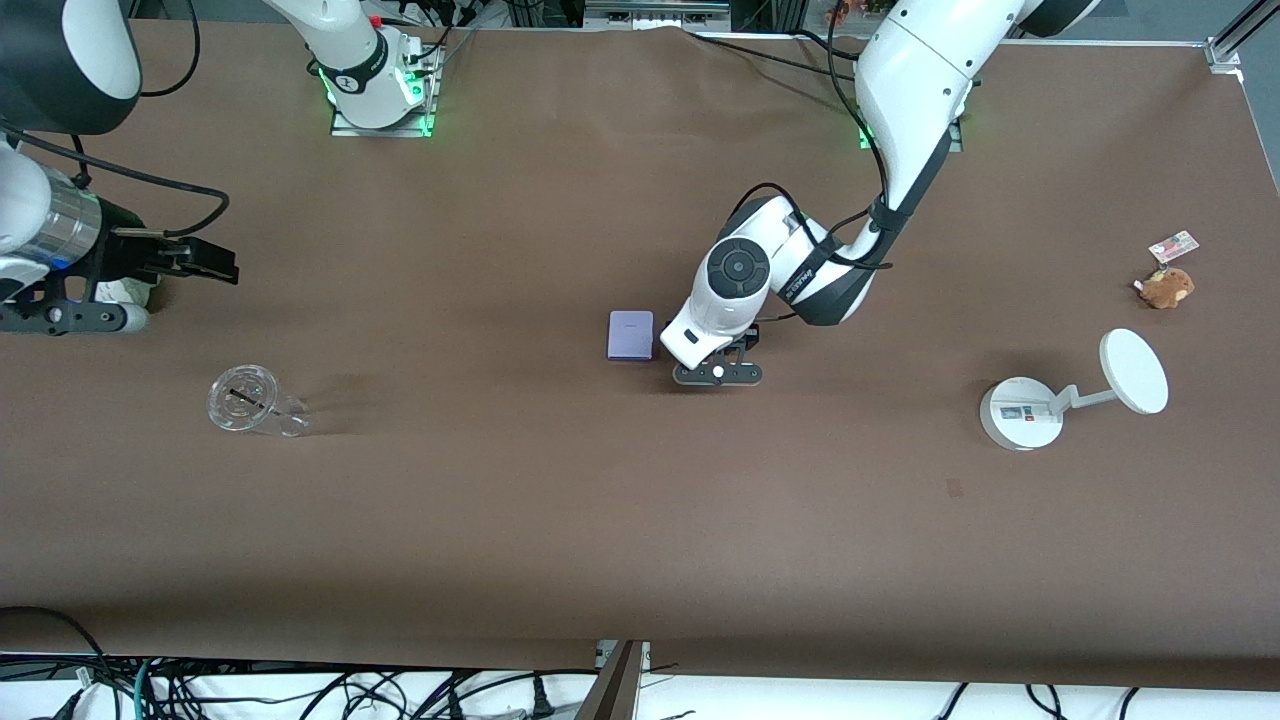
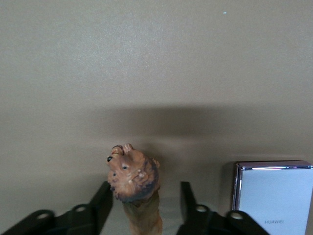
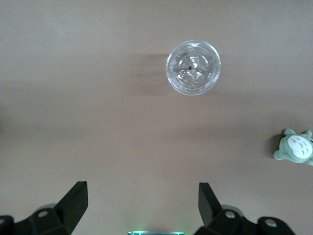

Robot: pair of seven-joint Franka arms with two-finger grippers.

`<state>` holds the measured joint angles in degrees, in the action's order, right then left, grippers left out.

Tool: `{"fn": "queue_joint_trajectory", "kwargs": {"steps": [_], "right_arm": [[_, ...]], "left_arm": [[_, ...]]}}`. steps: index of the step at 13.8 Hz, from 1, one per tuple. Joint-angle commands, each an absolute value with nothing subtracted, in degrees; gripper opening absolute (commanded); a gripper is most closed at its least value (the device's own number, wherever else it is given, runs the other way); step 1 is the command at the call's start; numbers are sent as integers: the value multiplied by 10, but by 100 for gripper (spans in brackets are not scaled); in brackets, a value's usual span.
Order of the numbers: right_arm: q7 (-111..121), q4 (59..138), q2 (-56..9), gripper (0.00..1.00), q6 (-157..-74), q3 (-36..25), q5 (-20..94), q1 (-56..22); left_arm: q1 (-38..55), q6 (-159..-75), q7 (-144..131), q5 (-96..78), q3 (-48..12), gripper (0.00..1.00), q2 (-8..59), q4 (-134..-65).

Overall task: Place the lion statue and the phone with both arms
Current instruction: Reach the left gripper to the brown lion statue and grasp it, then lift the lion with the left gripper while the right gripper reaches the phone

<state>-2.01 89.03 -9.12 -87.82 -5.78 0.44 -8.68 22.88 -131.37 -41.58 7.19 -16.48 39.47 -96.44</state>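
Right gripper (image 1: 215,262): waits at the right arm's end of the table, fingers spread wide, nothing held.
Phone (image 1: 630,334): flat on the table mid-table.
Left gripper (image 1: 717,373): low beside the phone; fingers stand apart around the lion statue (image 2: 134,183).
Lion statue: between the fingers, not yet gripped.
My plan: close the fingers on the statue, then lift it.

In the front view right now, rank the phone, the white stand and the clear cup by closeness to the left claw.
1. phone: right beside the left claw, mid-table.
2. white stand: toward the left arm's end of the table.
3. clear cup: toward the right arm's end, farthest.
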Motion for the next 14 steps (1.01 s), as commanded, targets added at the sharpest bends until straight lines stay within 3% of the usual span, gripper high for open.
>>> {"fn": "queue_joint_trajectory", "kwargs": {"steps": [1,4,7,10,14], "right_arm": [[-28,875,-101,100,-875,-57,4,-100],[-28,875,-112,100,-885,-57,7,-108],[-31,876,-135,100,-924,-56,12,-139],[-67,876,-172,100,-972,-56,15,-178],[-145,876,-231,100,-1038,-56,15,-246]], "left_arm": [[236,-1309,-421,88,-160,18,397,-954],[229,-1285,-417,89,-159,17,389,-954],[207,-1210,-374,88,-154,15,350,-945],[138,-1131,-251,88,-155,16,310,-945],[24,-1095,-65,89,-154,16,293,-946]]}}
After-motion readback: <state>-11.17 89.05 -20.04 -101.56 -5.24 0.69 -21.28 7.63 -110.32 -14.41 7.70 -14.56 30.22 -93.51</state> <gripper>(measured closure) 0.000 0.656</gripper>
